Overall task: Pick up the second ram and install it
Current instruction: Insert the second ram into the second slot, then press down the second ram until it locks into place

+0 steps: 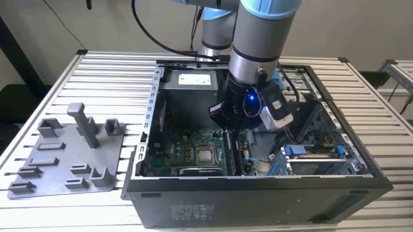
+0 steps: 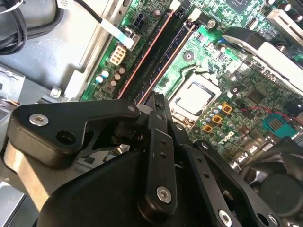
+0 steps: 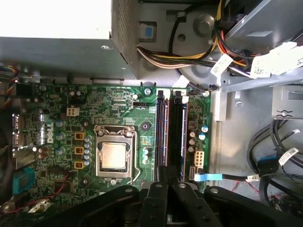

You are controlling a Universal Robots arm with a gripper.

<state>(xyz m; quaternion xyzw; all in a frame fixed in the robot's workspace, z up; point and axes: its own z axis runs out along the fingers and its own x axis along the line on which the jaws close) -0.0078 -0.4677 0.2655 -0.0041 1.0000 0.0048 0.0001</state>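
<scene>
My gripper (image 1: 233,131) reaches down inside the open PC case (image 1: 148,145), over the green motherboard (image 3: 85,109). Its fingers are shut, tips together (image 2: 157,100) at one end of the two long memory slots beside the processor socket (image 3: 113,156). The second ram (image 3: 164,137) is a long, dark, thin stick that stands in the slot closer to the socket, in line with my fingertips (image 2: 177,56). Another dark strip (image 3: 178,137) fills the neighbouring slot. I cannot tell whether the tips (image 3: 168,174) touch the stick.
A grey plastic tray (image 1: 65,159) with upright posts lies on the slatted table at the exterior view's left. Inside the case are the power supply (image 1: 193,79), bundles of cables (image 3: 189,56) and a drive cage (image 1: 316,154) at the exterior view's right.
</scene>
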